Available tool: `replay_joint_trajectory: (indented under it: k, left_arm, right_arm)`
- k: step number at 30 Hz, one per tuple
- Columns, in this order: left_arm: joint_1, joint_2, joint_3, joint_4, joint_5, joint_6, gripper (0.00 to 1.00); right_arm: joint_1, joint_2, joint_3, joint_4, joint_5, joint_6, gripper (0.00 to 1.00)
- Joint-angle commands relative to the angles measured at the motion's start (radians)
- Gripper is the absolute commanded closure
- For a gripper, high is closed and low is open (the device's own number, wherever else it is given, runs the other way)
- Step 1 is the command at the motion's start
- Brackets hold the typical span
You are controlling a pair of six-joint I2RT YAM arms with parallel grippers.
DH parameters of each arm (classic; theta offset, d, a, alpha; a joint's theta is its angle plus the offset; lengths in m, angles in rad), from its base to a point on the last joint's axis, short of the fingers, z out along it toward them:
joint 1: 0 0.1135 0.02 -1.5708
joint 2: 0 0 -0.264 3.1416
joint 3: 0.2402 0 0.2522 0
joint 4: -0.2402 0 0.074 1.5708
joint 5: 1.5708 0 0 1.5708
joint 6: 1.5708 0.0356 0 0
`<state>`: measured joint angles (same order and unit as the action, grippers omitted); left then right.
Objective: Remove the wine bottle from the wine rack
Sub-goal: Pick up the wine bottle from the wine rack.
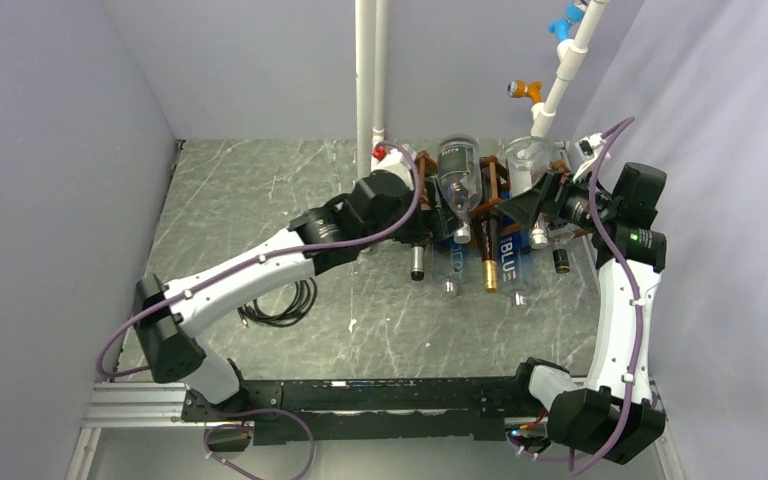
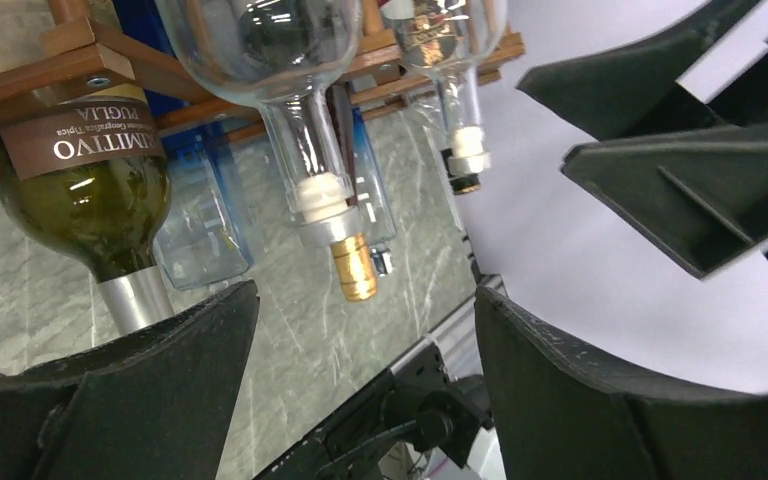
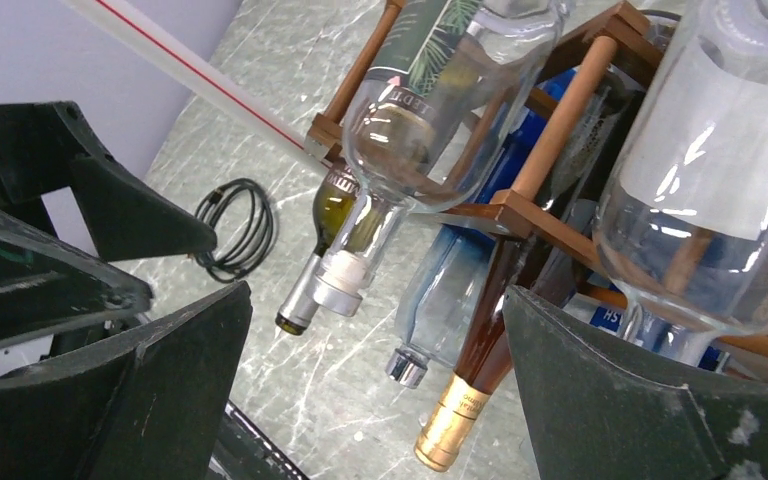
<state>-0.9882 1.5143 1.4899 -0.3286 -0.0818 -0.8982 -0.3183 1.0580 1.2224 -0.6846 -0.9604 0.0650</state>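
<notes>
The brown wooden wine rack (image 1: 488,195) stands at the back right of the table with several bottles lying in its cells, necks toward me. A green wine bottle (image 2: 80,200) with a brown label lies at the rack's left; its silver neck (image 2: 135,300) runs behind the top edge of my left finger (image 2: 160,380). My left gripper (image 1: 426,222) (image 2: 365,305) is open at the rack's left side, nothing between its fingers. My right gripper (image 1: 532,205) (image 3: 375,300) is open at the rack's right side. A clear bottle (image 3: 440,110) and a brown gold-capped bottle (image 3: 480,350) lie ahead of it.
A coiled black cable (image 1: 282,305) lies on the table left of centre. White pipes (image 1: 370,70) stand left of the rack, and another with coloured fittings (image 1: 560,80) leans at the back right. Grey walls close in both sides.
</notes>
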Motion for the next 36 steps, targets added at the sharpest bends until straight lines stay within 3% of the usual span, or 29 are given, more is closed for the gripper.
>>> replay_joint_trajectory:
  k: [1,13,21,36]
  left_arm:
    - [-0.044,0.083,0.106,-0.105,-0.175,-0.047,0.17]
    - [-0.052,0.296,0.302,-0.141,-0.254,-0.016,0.2]
    - [-0.052,0.367,0.353,-0.118,-0.265,0.002,0.27]
    - [-0.052,0.435,0.397,-0.109,-0.267,0.017,0.3]
  right_arm:
    - [-0.024,-0.019,-0.011,0.062,0.008,0.055,0.0]
    - [-0.048,-0.026,-0.02,0.068,0.008,0.069,0.0]
    - [-0.058,-0.024,-0.021,0.071,0.005,0.076,0.0]
    - [-0.073,-0.029,-0.029,0.076,0.004,0.087,0.0]
